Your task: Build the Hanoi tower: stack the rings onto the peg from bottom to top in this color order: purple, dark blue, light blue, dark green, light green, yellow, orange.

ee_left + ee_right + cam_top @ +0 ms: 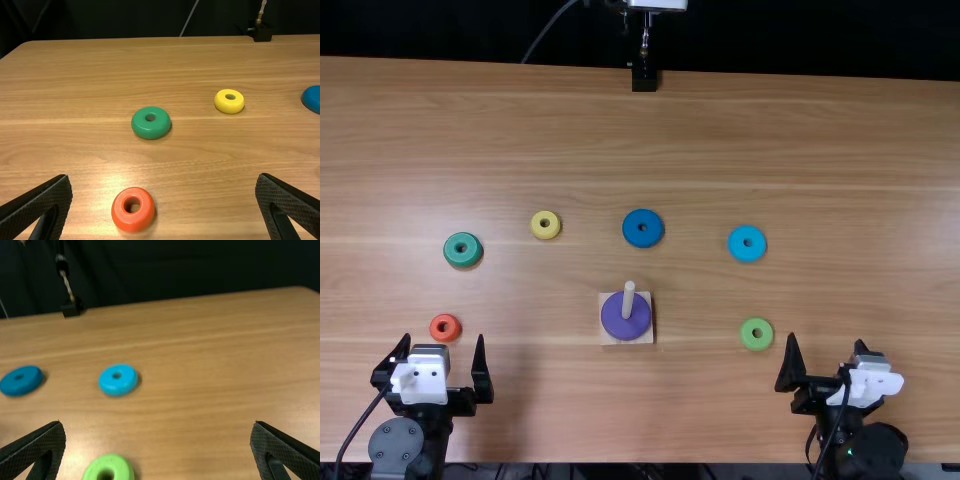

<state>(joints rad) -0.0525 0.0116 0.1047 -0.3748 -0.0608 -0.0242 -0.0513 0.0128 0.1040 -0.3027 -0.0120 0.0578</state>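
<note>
One orange ring (446, 335) lies near the left gripper (443, 337), spread wide; a light green ring (757, 344) sits left of the right gripper (825, 339), also wide.

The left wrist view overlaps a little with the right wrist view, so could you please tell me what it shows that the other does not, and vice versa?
Left wrist view: the dark green ring, yellow ring, orange ring and open left hand.
Right wrist view: the light blue ring, light green ring and open right hand.
Both: the dark blue ring, light brown wooden table and black cloth backdrop.
</note>
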